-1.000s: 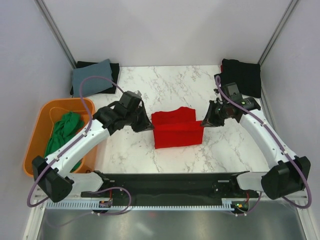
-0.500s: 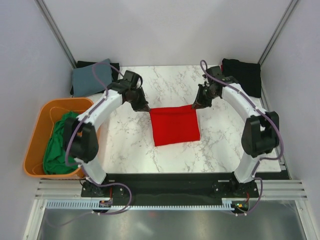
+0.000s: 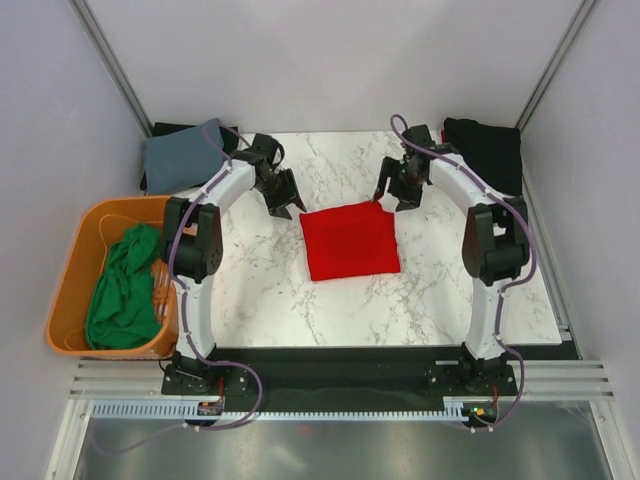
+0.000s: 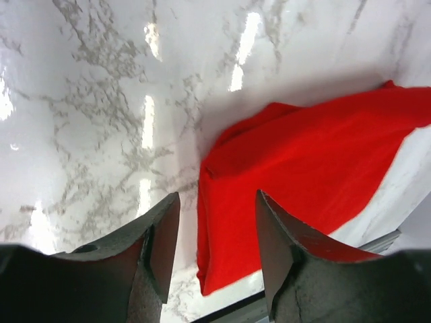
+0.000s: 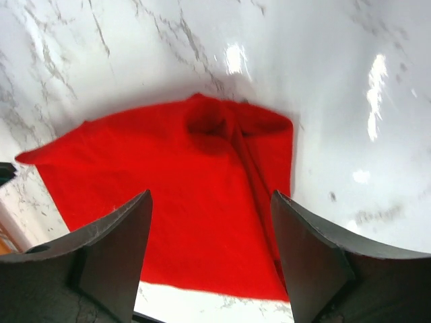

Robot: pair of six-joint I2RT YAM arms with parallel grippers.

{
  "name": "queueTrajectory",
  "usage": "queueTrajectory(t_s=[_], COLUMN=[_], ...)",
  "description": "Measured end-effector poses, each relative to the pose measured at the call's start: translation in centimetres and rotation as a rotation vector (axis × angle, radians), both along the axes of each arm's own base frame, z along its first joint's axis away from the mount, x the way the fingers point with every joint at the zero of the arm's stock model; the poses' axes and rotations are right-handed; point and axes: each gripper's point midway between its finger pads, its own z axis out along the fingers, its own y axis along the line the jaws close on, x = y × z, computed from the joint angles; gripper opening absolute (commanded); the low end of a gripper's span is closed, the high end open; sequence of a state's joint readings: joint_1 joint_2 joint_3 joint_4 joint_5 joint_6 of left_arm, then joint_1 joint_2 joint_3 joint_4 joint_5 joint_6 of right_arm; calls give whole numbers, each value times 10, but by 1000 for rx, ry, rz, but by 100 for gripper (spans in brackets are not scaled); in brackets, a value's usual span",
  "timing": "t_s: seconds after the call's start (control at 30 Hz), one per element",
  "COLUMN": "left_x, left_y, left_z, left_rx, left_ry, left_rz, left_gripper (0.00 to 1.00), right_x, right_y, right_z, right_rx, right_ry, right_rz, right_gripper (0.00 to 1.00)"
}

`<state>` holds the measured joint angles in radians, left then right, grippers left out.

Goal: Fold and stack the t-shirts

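- Near left, the green shirt (image 3: 122, 290) sits crumpled in the tub (image 3: 68, 262). That one looks unfolded, so there's work left.
- Centre of the table (image 3: 260, 290), the red shirt (image 3: 350, 240) lies folded, with its far edge rucked. I'd call the fold done, but it isn't on any stack yet.
- At its far left corner is the left gripper (image 3: 283, 205). The wrist view shows its jaws apart with nothing between them, just above the cloth edge and not touching it.
- At the far right corner, the right gripper (image 3: 393, 197) has its jaws wide apart and empty, hanging over the red corner.
- Far left, a grey-blue shirt (image 3: 183, 155) rests on a black shirt (image 3: 228, 140), which looks like the stack.
- Far right, a second black shirt (image 3: 485, 150) sits on something red, and I can't tell whether it is folded.
- My read is roughly halfway: red needs stacking and green needs folding.
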<state>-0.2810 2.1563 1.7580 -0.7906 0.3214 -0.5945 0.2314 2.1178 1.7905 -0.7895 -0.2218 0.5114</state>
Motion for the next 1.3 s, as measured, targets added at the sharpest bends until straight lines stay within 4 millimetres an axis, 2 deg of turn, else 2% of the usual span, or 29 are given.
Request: queueTrajectory(t_s=[0.1,0.23,0.3,0.4,0.47,0.57,0.67,0.8,0.9,1.03,1.07,1.13,1.17,1.2,1.23,1.3], left_x=[-1,-13,-31,-65,-95,-140,-172,-202,-223,-241,-244,-250,-252,-255,-257,-261], left_y=[1,2,5,12,19,34,52,69,81,97,102,110,112,114,114,114], left_z=[26,76,102,126,132,130,127,134,141,153,156,161,161,159,155,140], left_rx=[-7,-28,-38,-41,-32,-11,22,36,34,50,55,68,71,71,66,66], left_ry=[-48,-145,-198,-253,-272,-280,-294,-368,-441,-548,-572,-616,-631,-639,-642,-621], left_rz=[-9,-19,-31,-52,-68,-81,-65,-39,-21,22,35,60,68,72,71,64], left_gripper=[58,58,58,58,58,58,58,58,58,59,59,59,60,59,62,63], right_x=[-27,-68,-80,-86,-85,-74,-60,-41,-21,5,8,9,7,4,2,-3], right_y=[-10,-21,-20,-23,-25,-27,-26,-22,-16,-3,1,8,13,19,24,32], right_z=[18,35,32,14,5,-9,-27,-48,-47,-47,-47,-49,-52,-55,-58,-60], right_rx=[-15,0,26,45,50,52,54,55,75,109,113,116,116,116,120,129], right_ry=[-25,-72,-74,-50,-37,-32,-16,-6,-34,-82,-89,-99,-95,-89,-82,-74], right_rz=[-8,-1,16,31,37,51,65,73,81,98,103,121,134,147,157,173], right_gripper=[85,95,98,98,98,98,98,98,96,82,69,50,33,24,10,1])
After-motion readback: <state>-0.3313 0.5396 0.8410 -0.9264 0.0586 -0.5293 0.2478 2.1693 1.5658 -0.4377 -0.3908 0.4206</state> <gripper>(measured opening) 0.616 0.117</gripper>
